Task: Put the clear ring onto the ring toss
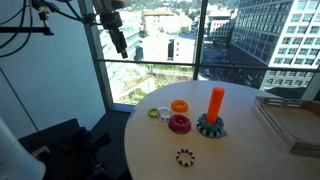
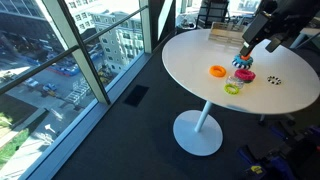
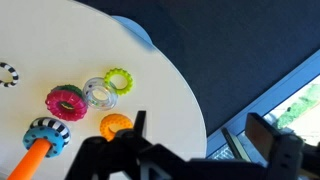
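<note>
The clear ring (image 3: 98, 93) lies flat on the white round table (image 3: 150, 60), between a pink ring (image 3: 66, 101) and a yellow-green ring (image 3: 119, 80). It shows faintly in an exterior view (image 1: 164, 114). The ring toss has an orange peg (image 1: 215, 103) on a dark teal toothed base (image 1: 210, 127). It also shows in the wrist view (image 3: 45, 138) and in an exterior view (image 2: 243, 72). My gripper (image 3: 200, 130) is open and empty. It hangs high above the table edge, well apart from the rings, in the first exterior view (image 1: 119, 42) (image 2: 250, 45).
An orange ring (image 3: 115, 125) lies next to the ring toss, and a small black-and-white striped ring (image 1: 185, 156) lies nearer the table's edge. A flat wooden tray (image 1: 290, 122) sits on the table's far side. Tall windows (image 1: 150, 50) stand close by, with dark carpet (image 2: 130, 130) below.
</note>
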Tool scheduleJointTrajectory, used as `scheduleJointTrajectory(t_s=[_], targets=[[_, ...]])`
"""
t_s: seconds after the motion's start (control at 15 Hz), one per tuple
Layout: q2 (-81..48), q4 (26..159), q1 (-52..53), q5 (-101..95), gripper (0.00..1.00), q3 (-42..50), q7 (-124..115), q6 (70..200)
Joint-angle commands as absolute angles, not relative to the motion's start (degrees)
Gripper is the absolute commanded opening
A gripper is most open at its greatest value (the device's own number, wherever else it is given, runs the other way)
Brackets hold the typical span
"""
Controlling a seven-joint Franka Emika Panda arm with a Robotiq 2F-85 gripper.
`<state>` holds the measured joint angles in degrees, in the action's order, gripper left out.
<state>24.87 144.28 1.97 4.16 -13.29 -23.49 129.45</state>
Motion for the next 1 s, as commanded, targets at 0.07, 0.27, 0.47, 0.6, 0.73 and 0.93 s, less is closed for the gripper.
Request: scheduleJointTrajectory(t_s=[0.07, 0.27, 0.47, 0.6, 0.73, 0.93], targets=[[24.8, 144.2, 2.6, 3.8, 1.0, -12.6, -23.7, 129.3], [24.8, 144.2, 2.6, 3.8, 1.0, -12.6, -23.7, 129.3], [24.8, 144.2, 2.6, 3.8, 1.0, -12.6, -23.7, 129.3], [24.8, 144.2, 2.6, 3.8, 1.0, -12.6, -23.7, 129.3], [24.8, 144.2, 2.6, 3.8, 1.0, -12.6, -23.7, 129.3], [23.8, 142.4, 2.0, 3.1, 1.0, -12.5, -24.1, 128.7]])
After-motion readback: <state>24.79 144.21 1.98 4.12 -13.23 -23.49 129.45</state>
